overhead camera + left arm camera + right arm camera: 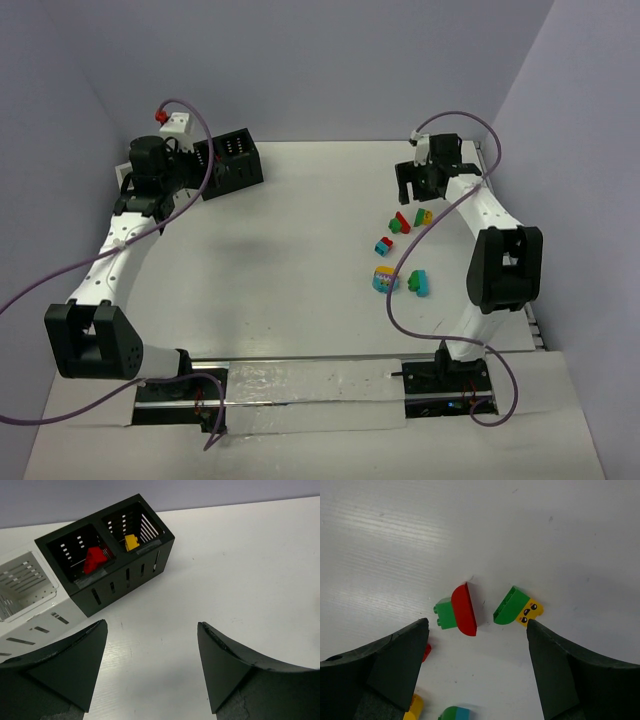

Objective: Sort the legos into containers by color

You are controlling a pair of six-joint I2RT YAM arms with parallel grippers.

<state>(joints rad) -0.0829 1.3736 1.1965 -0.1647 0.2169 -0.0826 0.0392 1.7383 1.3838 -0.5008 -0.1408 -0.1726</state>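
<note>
Jaws of right gripper [477, 624] stand apart, nothing clamped. A red-and-green lego [457, 611] lies on the bench [395, 530] in the gap between them. A green-and-yellow lego [517, 607] lies just beside the right-hand finger; contact cannot be judged. Left gripper [152, 624]: jaws apart, bare bench between, black container [120, 580] just ahead with a red lego [94, 560] and a yellow lego [131, 542] in separate compartments. White container [30, 605] adjoins it, cut off at frame edge.

Wrist view, right: one red piece half hidden behind the left-hand finger, two more cut off at the bottom edge.

Right arm: elbow raised, wrist pitched down over the loose pile. Left arm: stretched toward far-left corner.
</note>
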